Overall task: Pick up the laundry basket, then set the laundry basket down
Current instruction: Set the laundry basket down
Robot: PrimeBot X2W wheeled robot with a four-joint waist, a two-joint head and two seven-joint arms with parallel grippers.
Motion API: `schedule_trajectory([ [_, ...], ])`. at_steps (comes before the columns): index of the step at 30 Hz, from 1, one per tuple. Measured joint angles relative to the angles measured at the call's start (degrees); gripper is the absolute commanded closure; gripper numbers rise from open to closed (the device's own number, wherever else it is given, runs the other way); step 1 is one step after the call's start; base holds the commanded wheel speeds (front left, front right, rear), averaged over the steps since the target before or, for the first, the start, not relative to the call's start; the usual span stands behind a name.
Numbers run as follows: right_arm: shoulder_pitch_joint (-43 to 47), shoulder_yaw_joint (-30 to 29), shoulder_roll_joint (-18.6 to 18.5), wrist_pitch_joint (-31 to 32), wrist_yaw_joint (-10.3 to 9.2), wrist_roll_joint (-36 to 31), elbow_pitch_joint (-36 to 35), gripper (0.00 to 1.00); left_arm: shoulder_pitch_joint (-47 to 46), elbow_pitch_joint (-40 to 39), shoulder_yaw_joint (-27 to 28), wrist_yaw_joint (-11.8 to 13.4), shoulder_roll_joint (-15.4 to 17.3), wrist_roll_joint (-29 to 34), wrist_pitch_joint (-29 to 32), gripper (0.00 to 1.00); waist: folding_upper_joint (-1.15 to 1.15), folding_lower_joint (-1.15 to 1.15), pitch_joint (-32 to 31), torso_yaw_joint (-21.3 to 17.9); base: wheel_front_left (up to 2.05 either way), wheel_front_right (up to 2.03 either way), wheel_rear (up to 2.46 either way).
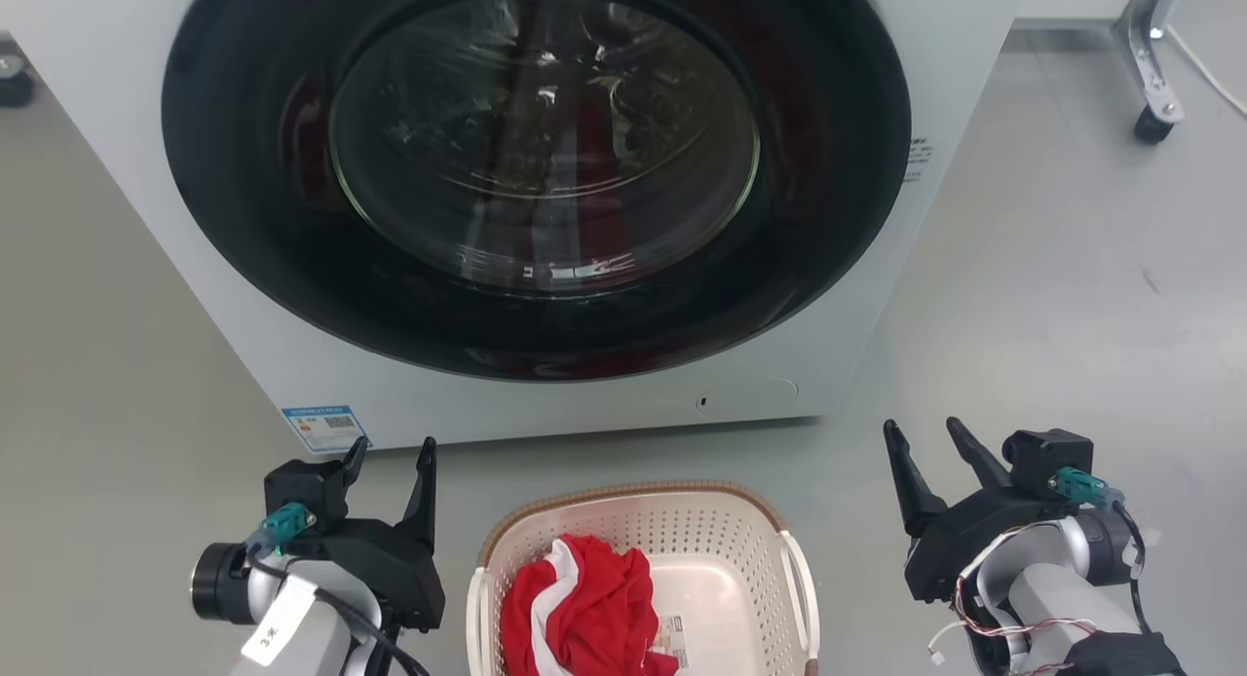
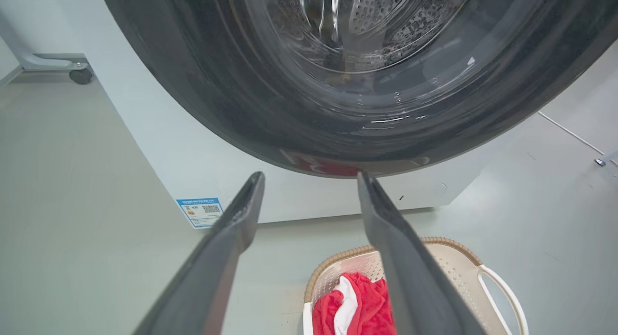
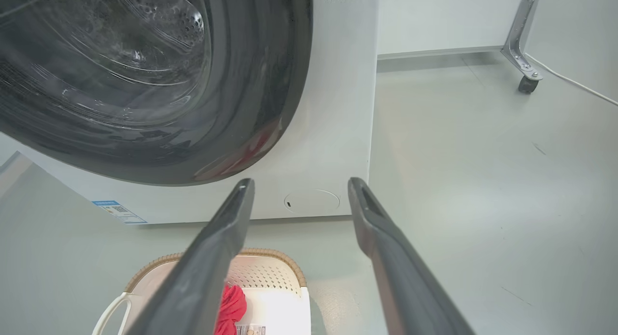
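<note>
The cream, holey plastic laundry basket point(image 1: 703, 532) waits between the left gripper point(image 1: 393, 448) and right gripper point(image 1: 922, 426), both spread, ready to lift.

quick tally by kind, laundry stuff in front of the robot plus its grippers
washing machine: 1
laundry basket: 1
red and white clothing bundle: 1
grippers: 2 (left gripper, right gripper)
total: 5

front: washing machine point(image 1: 585, 408) blocks | laundry basket point(image 1: 682, 530) both sides: open floor point(image 1: 1033, 345) | strip between them: seemingly narrow
</note>
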Motion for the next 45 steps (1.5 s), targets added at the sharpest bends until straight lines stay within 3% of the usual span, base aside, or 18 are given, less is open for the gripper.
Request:
schedule_trajectory([
  [14,7.01,-3.53,-3.33,-0.02,-5.09,-5.46,-18.37,0.00,9.68,-21.02,3.01,3.88,3.53,5.63,-0.01,0.00,0.00,0.00,-4.44,0.58,0.00,0.00,0.00],
  [32,17.93,-7.56,-6.39,-0.03,-7.83,-10.74,-35.41,0.00,21.68,-39.24,7.80,5.82,5.47,9.66,-0.01,0.00,0.00,0.00,-5.77,0.42,0.00,0.00,0.00],
  [45,24.49,-11.84,-6.09,-0.19,-8.29,-11.41,-41.28,0.00,27.51,-44.37,13.49,5.89,2.50,11.29,-0.02,0.00,0.01,0.00,-6.25,0.37,0.00,0.00,0.00],
])
